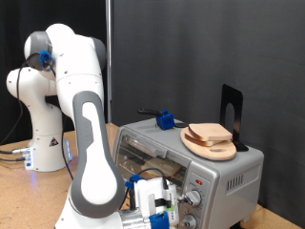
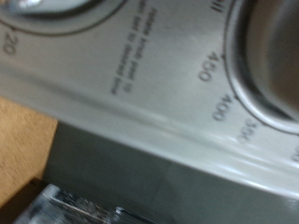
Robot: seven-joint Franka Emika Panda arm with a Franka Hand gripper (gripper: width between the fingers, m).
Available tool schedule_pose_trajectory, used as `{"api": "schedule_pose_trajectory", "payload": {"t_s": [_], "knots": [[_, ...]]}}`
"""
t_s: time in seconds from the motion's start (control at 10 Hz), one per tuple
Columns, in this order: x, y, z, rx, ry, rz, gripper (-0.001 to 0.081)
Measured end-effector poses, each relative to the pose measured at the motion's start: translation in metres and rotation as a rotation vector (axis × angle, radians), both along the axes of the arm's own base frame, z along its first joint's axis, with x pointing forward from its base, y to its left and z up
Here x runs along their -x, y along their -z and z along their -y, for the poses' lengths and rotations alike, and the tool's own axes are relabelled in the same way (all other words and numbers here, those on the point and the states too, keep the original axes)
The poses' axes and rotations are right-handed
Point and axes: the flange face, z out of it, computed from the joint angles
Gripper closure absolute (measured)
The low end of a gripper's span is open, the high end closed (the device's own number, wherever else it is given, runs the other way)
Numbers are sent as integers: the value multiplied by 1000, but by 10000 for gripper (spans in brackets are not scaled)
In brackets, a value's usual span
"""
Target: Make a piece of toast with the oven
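The silver-grey oven (image 1: 229,176) stands at the exterior view's bottom right, with its glass door (image 1: 143,151) facing the arm. Two stacked slices of toast (image 1: 212,134) lie on a round light-wood board (image 1: 208,146) on top of the oven. My gripper (image 1: 170,202) is low in front of the oven's knob panel, right by the round knobs (image 1: 197,196). The wrist view shows that panel (image 2: 140,93) very close, with printed temperature numbers and the rim of a large knob (image 2: 271,65). One of my fingertips shows at the bottom left in the wrist view.
A small blue object with a black handle (image 1: 164,120) and a black upright stand (image 1: 232,110) sit on the oven's top. The wooden tabletop (image 1: 29,191) extends to the exterior view's left. A black curtain hangs behind.
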Motion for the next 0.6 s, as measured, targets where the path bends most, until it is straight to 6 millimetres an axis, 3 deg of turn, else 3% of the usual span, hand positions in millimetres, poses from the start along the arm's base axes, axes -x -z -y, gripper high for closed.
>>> {"api": "schedule_pose_trajectory", "payload": {"t_s": [0.6], "knots": [[7, 6, -2, -18, -22, -150, 1]]}}
